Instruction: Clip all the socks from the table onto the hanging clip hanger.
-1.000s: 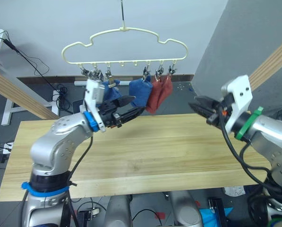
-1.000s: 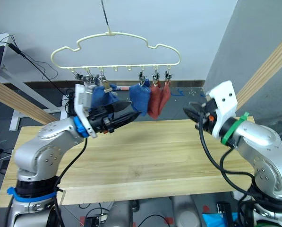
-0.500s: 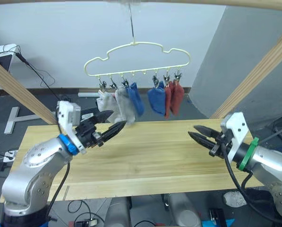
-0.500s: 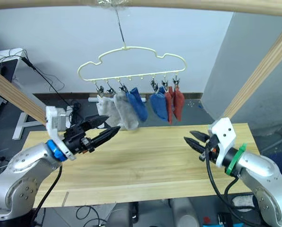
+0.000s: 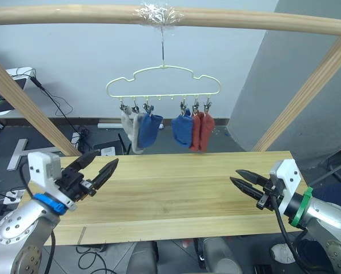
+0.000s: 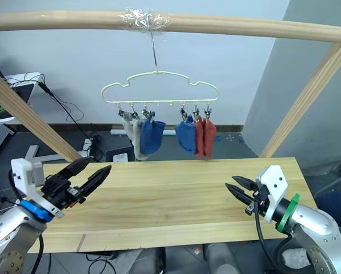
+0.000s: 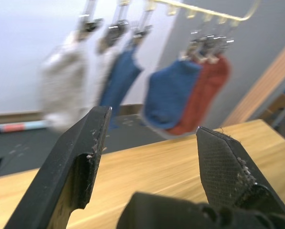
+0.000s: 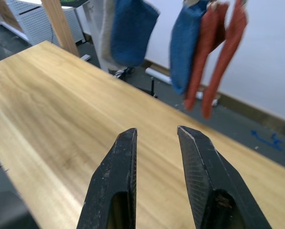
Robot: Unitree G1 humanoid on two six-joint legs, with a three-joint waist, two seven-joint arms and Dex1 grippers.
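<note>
The pale yellow clip hanger hangs by its hook from the top pole. Its clips hold the socks in a row: two light grey, two blue and two rust-red. The wooden table shows no sock on it. My left gripper is open and holds nothing, well above the table's left end and well short of the hanger. Above the table's right end, my right gripper is also open and holds nothing. The left wrist view looks between its fingers at the hanging socks.
A thick wooden pole spans the top, with slanted poles at left and right. Cables and a desk leg lie on the floor behind the table. The hanging socks end a little above the table's far edge.
The camera has tilted up and pulled back. My left gripper has drawn away from the hanger, over to the table's left end. My right gripper has sunk lower over the right end.
</note>
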